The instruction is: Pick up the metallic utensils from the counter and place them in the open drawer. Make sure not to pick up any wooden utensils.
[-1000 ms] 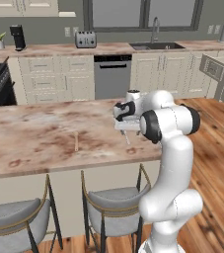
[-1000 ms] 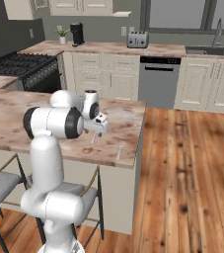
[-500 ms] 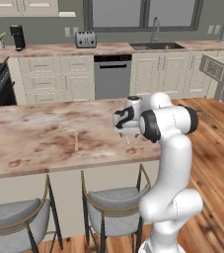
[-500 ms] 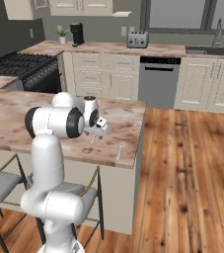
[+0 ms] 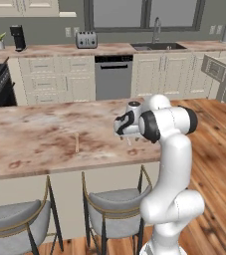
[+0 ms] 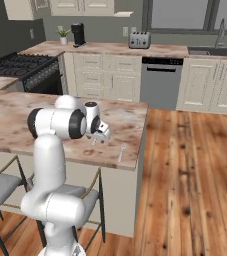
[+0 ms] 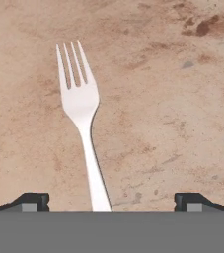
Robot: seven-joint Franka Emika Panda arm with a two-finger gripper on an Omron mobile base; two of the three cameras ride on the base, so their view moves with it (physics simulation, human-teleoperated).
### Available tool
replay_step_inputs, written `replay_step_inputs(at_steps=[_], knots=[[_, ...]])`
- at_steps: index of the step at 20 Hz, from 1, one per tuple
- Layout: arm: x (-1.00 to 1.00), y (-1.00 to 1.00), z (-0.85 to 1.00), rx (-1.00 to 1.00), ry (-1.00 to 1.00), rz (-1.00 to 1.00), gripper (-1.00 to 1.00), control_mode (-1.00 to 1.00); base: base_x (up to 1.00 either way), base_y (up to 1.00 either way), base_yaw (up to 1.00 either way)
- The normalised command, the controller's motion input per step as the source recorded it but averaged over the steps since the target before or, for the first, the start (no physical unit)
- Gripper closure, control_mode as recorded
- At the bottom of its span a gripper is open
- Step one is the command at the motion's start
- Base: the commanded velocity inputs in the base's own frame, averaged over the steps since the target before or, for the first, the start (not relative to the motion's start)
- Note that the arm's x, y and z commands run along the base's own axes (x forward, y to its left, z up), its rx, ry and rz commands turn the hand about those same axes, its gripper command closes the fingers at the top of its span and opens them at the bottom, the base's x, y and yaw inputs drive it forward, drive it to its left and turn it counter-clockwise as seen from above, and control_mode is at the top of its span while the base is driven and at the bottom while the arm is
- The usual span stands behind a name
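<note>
On marbled counter (image 7: pixel 172 99): silver fork (image 7: pixel 81 108).

My left base view: behind the arm, looking forward and down across the counter (image 5: pixel 35 139) toward the sink wall. My right base view: same counter (image 6: pixel 15 125) from the other side, its end corner shared. My hand view: close above the counter (image 7: pixel 172 99), looking down.

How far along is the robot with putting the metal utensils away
Nothing looks put away yet. The silver fork lies flat on the counter, and the gripper hangs open above its handle, fingers either side, not touching. Lifting it, carrying it to the drawer and fetching the other utensil remain. The wooden stick lies untouched.
</note>
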Motion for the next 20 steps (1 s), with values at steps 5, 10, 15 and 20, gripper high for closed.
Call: replay_step_inputs(at_steps=[5,10,15,20], knots=[[0.28,0.0,-0.31,0.0,0.0,0.0,-1.0,-1.0,0.0,0.0,0.0],[0.12,0.0,-0.35,0.0,-0.06,0.0,-1.0,-1.0,0.0,0.0,0.0],[0.16,0.01,-0.42,0.0,-0.05,0.0,-1.0,-1.0,0.0,0.0,0.0],[0.15,0.0,-0.45,0.0,-0.04,0.0,-1.0,-1.0,0.0,0.0,0.0]])
